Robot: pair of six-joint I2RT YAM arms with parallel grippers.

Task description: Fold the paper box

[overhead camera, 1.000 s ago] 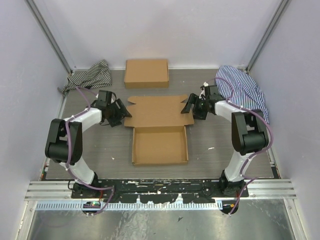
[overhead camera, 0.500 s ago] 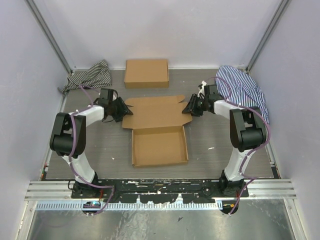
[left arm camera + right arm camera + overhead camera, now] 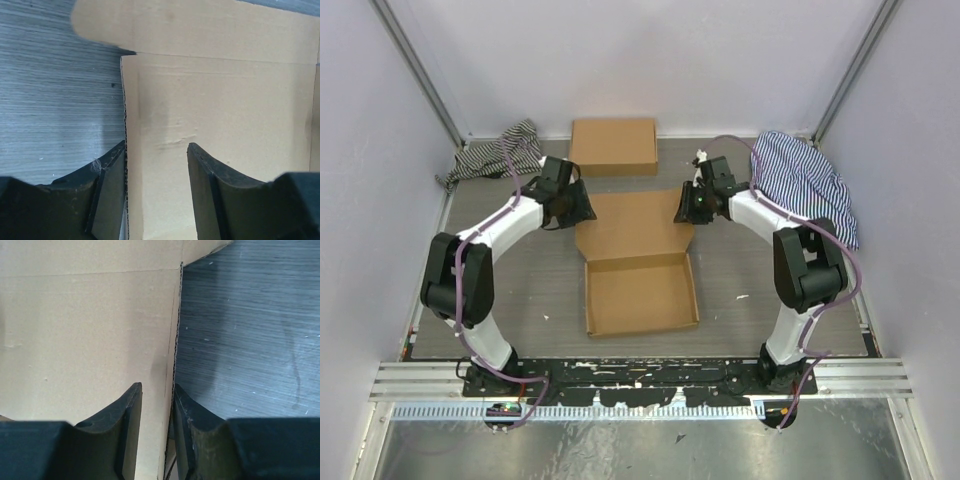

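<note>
1. Lying on the grey wood-grain table (image 3: 740, 262), midway between the two arms: the paper box (image 3: 640, 295), plain brown cardboard with no print.
2. Showing, on the half nearer the arm bases, a shallow rectangular tray with low walls standing on all sides and its open side up.
3. Stretching away from the tray's far wall as a hinged lid panel toward the back of the table, with a rounded tab jutting at a far corner in the left wrist view.
4. Baring a raw corrugated cut edge down each side of the lid in the wrist views, with faint creases and small dents marking the panel's face.
5. Straddling the lid's left edge: the left gripper (image 3: 576, 206), jaws standing part-way apart. Its outer finger (image 3: 111, 167) is over bare table, just beside the edge. The inner finger is over the cardboard, clear of that edge.
6. Bracketing the lid's right edge: the right gripper (image 3: 688, 207), jaws drawn narrow, the edge running into the slim gap against the outer finger. Hard to tell from this angle whether it is pinching the board or only enclosing it.
7. Sitting apart beyond the lid, near the back wall: a closed cardboard box (image 3: 613, 146). Bunching in the back corners: a dark striped cloth (image 3: 500, 150) on the left and a blue striped cloth (image 3: 807, 180) on the right.
</note>
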